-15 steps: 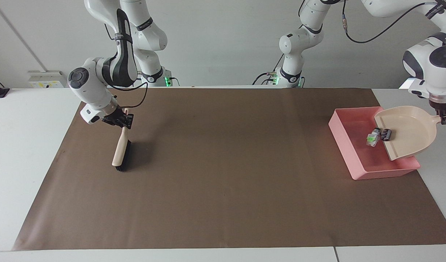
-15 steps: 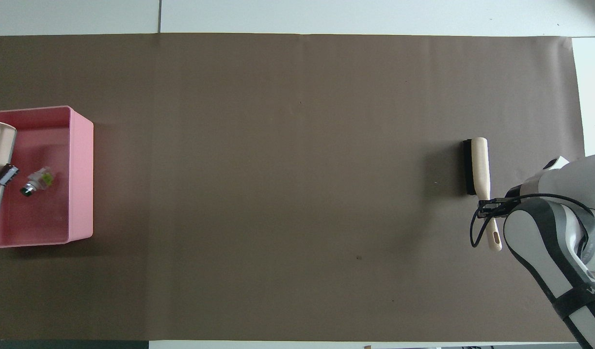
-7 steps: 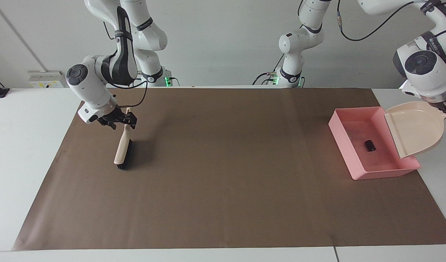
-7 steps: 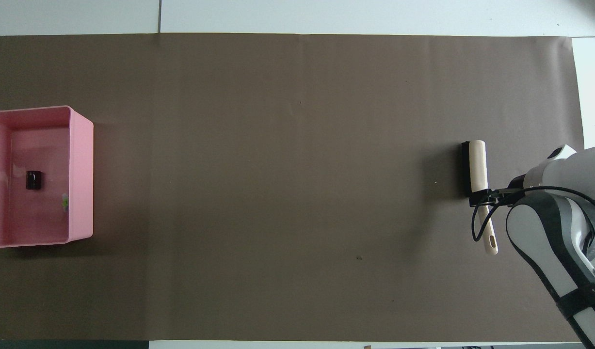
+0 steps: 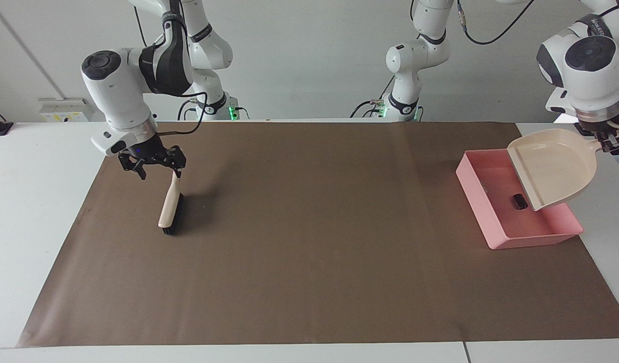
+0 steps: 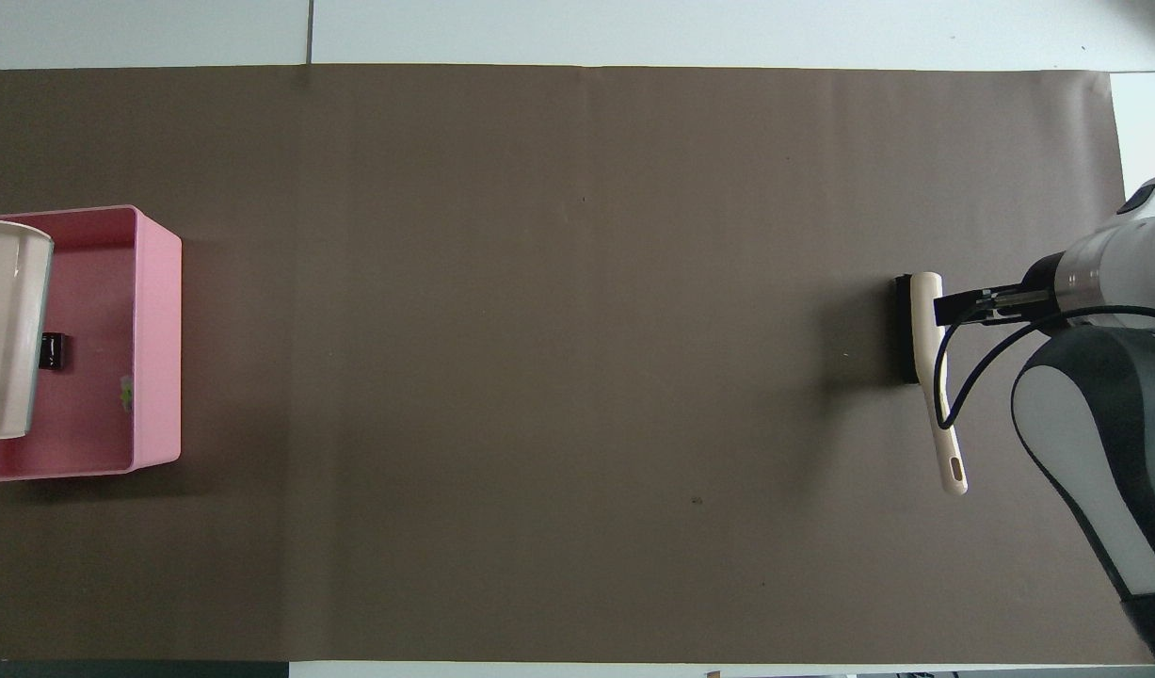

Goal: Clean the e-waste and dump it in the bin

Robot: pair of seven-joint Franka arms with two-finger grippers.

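From the facing view, my left end effector [image 5: 611,141] grips the handle of the dustpan [image 5: 551,166], which now hangs tilted and empty over the bin [image 5: 536,237] at the left arm's end of the counter [image 5: 309,252]. A second ago the white cylinder and the black block were sliding off its lip; now the black block [image 5: 519,201] lies on the bin's floor, and the cylinder is hidden from this side. My right end effector [image 5: 152,162] has let go of the brush [image 5: 170,210] and risen; its fingers stand spread above the handle, and the brush lies on the brown paper at the right arm's end.

From overhead, the dustpan [image 6: 8,330] has swung back to cover part of the bin [image 6: 158,348]. The black block [image 6: 52,350] shows just past its lip, and the cylinder [image 6: 125,394] lies small and greenish against the bin's wall. My right end effector [image 6: 954,306] is over the brush [image 6: 921,330].

I judge the dumping done; what is left is setting the dustpan down.
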